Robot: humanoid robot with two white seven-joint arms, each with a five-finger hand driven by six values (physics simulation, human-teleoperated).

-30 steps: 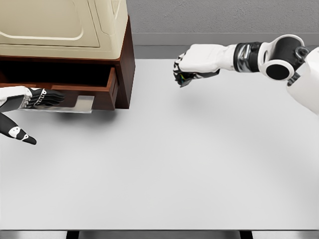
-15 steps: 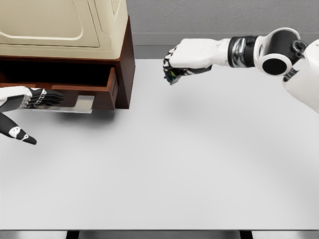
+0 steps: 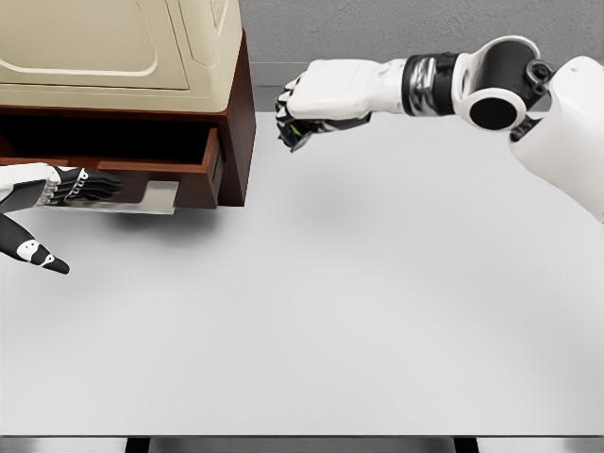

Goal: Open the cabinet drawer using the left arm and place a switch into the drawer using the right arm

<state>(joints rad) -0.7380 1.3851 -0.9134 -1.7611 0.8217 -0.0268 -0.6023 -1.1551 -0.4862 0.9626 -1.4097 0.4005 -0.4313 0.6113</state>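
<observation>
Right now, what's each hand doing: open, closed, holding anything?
Left hand: fingers on the drawer handle; grip cannot be told.
Right hand: closed on a small dark object, probably the switch.

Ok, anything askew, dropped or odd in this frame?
Nothing stands out. The drawer sits pulled out squarely from the cabinet, the left hand at its front. The right hand is curled around a small dark object, apparently the switch, above the table.

Open table [image 3: 359, 311] lies clear; cabinet [image 3: 236, 113] corner flanks the drawer [image 3: 203, 170].
</observation>
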